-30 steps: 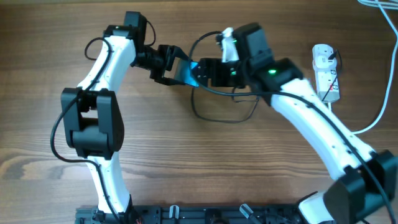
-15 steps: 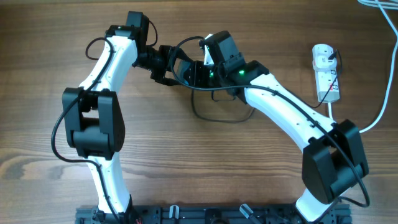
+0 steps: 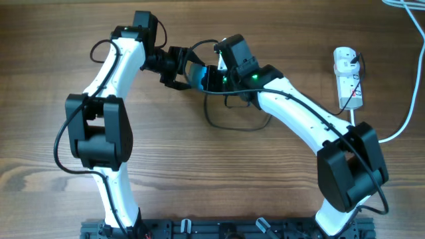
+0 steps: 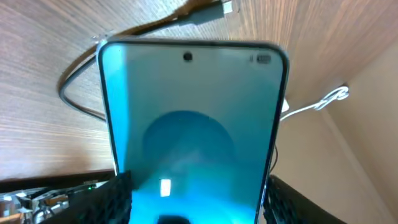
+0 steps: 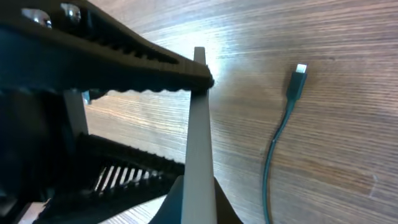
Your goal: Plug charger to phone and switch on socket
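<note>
The phone (image 3: 197, 75) hangs above the table between both arms, its turquoise screen (image 4: 193, 124) filling the left wrist view. My left gripper (image 4: 198, 202) is shut on the phone's two long sides. My right gripper (image 5: 199, 202) is shut on the phone, which shows edge-on as a pale strip (image 5: 199, 124) rising between its fingers. A left finger (image 5: 124, 59) crosses above it. The charger lies loose on the wood: its cable (image 3: 239, 125) loops under the arms and its metal tip (image 5: 300, 70) lies free, also at the top of the left wrist view (image 4: 227, 7). The socket (image 3: 348, 78) lies far right.
A thick white cord (image 3: 406, 119) runs from the socket along the table's right edge. The arms' bases and a black rail (image 3: 226, 229) stand at the front edge. Bare wood table (image 3: 199, 179) stretches in front of the cable loop.
My right arm swung left to the phone and its jaws closed on the phone. The left gripper kept its hold and barely moved.
</note>
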`<state>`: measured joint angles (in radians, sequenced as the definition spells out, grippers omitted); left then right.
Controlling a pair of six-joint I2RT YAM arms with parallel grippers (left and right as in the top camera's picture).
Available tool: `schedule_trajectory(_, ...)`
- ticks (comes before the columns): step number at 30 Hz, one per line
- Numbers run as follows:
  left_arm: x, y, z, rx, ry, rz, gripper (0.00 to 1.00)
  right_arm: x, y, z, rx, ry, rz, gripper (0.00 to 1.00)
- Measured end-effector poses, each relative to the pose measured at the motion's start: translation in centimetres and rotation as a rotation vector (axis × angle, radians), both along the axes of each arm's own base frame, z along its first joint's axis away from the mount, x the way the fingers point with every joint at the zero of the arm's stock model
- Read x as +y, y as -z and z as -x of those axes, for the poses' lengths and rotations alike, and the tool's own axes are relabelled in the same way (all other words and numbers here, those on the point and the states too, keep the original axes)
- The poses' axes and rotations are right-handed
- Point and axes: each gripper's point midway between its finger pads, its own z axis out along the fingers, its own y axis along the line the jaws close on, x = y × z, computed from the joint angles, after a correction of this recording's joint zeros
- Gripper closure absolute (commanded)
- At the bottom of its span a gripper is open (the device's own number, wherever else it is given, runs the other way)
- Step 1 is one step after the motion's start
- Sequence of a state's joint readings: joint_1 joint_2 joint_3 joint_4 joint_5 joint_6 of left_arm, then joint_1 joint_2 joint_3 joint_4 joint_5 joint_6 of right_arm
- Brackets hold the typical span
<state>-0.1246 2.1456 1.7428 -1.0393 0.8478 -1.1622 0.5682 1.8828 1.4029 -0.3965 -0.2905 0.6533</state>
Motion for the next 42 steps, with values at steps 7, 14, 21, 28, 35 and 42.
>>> schedule_trajectory(7,-0.2,-0.5,0.1,-0.004,0.003,0.014,0.23,0.3,0.1,-0.4,-0.004,0.010,-0.013,0.96)
schedule_trajectory(14,-0.5,-0.6,0.1,-0.019,0.018,0.019,0.20,-1.6,0.3,-1.3,0.049,0.074,-0.041,0.96)
schedule_trajectory(21,-0.7,-0.8,-0.8,-0.207,0.138,0.027,0.20,-8.2,0.5,-3.5,0.154,0.193,-0.092,0.96)
schedule_trajectory(28,-2.0,-2.6,-3.1,-0.517,0.271,0.106,0.23,-11.5,-7.0,-3.8,0.055,0.215,-0.220,0.96)
schedule_trajectory(35,-5.0,-6.5,-4.0,-0.740,0.352,0.301,0.23,-11.3,-11.7,-4.5,-0.011,0.292,-0.337,0.96)
schedule_trajectory(42,-5.9,-10.0,-5.1,-0.833,0.345,0.437,0.25,-11.2,-12.7,-5.3,0.070,0.413,-0.456,0.96)
